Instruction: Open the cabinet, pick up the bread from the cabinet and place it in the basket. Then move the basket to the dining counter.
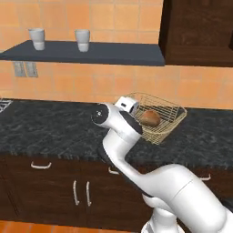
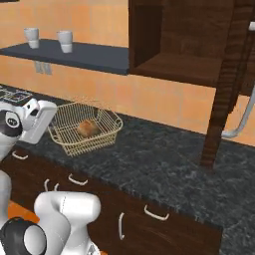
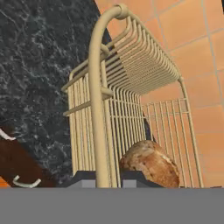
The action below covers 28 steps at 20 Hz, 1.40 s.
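Hand view: the gripper (image 3: 108,177) clamps the wire basket (image 3: 131,87) rim, lifted and tilted above the counter (image 1: 54,127). The bread (image 3: 151,162) lies inside, partly hidden behind wires.

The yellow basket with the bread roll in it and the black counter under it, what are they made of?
The golden-yellow mesh basket looks like thin metal wire with a smooth painted coat: you can see through its bars. The round brown bread roll has a rough, speckled baked crust. The black speckled counter looks like polished granite, though it could be an imitation.
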Motion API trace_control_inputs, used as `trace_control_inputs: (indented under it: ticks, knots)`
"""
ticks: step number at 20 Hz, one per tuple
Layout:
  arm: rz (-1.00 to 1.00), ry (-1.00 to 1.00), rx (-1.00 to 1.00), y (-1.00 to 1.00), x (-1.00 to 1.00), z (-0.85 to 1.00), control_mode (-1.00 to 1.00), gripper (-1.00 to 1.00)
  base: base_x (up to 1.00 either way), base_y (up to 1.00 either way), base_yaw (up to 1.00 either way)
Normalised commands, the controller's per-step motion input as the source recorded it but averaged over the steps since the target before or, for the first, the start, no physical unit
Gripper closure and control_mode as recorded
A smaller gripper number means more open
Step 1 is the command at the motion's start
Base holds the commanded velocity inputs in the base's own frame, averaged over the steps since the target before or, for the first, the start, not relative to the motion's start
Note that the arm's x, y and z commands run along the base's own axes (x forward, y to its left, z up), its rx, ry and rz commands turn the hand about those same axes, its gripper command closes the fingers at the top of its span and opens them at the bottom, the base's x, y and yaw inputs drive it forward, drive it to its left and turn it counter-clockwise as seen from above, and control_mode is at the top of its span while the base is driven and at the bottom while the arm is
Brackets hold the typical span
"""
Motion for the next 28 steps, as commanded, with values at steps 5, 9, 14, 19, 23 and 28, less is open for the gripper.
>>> trace_control_inputs:
  ticks: [5, 9, 14, 19, 23, 28]
  knots:
    - [0.0, 0.0, 0.0, 0.0, 0.0, 0.0, 1.0, 1.0, -0.26, 0.51, 0.98]
    - [0.0, 0.0, 0.0, 0.0, 0.0, 0.0, 1.0, 1.0, -0.2, 0.43, 0.99]
    - [0.0, 0.0, 0.0, 0.0, 0.0, 0.0, 1.0, 1.0, -0.11, 0.15, 1.0]
    - [0.0, 0.0, 0.0, 0.0, 0.0, 0.0, 1.0, 1.0, 0.04, -0.01, 1.0]
    - [0.0, 0.0, 0.0, 0.0, 0.0, 0.0, 1.0, 1.0, 0.23, 0.34, 0.83]
    - [0.0, 0.0, 0.0, 0.0, 0.0, 0.0, 1.0, 1.0, 0.47, 1.0, 0.21]
